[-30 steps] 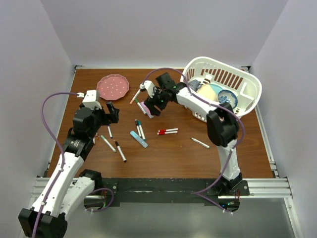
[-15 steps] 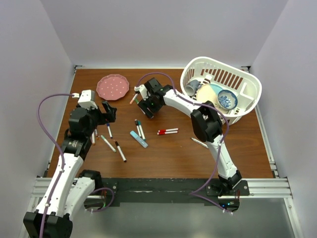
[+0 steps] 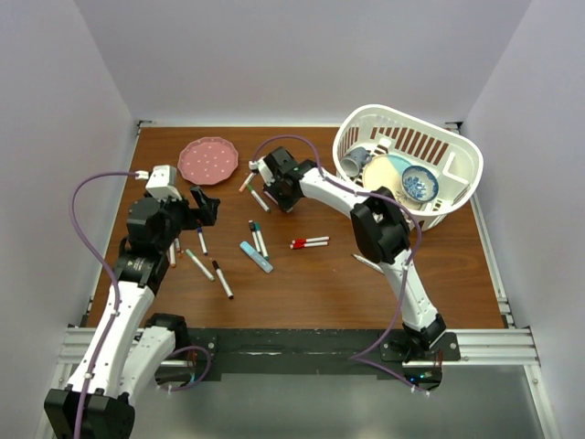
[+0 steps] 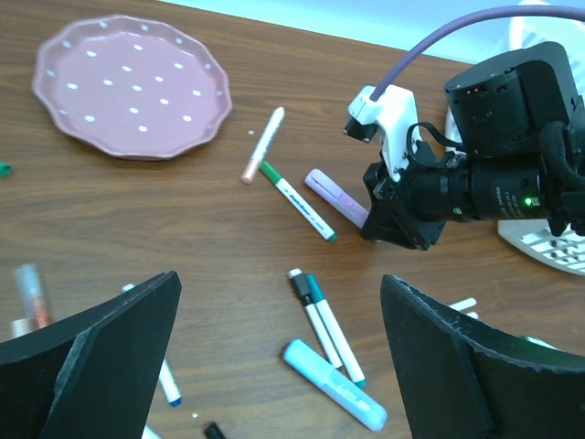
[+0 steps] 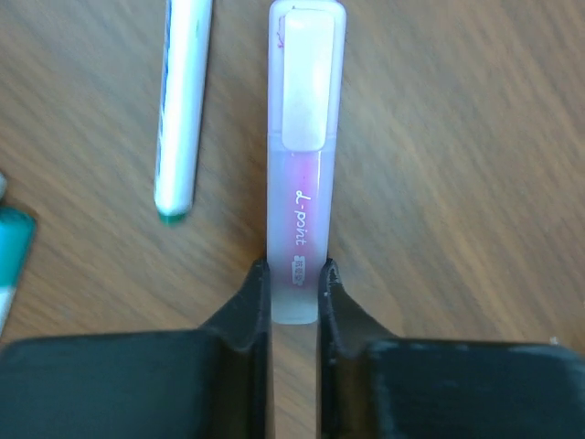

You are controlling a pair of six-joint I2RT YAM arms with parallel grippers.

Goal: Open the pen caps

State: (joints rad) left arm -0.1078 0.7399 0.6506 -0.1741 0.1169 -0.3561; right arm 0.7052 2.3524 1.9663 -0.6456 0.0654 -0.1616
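Right wrist: pincer [image 5: 294,276] tight on highlighter [image 5: 306,183]

Left arm [image 3: 117,306]: white links with black joints, rising from the near-left base, elbow bent, forearm pointing forward and inward. Left gripper [image 3: 208,205]: hangs in the air with jaws spread wide and nothing between them. In the wrist view its black fingers [image 4: 96,357] sit well apart at the lower corners.

Right arm [image 3: 413,293]: reaches far forward and to the left, elbow raised, wrist pitched down. Right gripper [image 5: 292,279]: low, black fingers [image 5: 239,334] pinched on the tail end of a pink translucent plastic highlighter [image 5: 299,183], one pad on each side.
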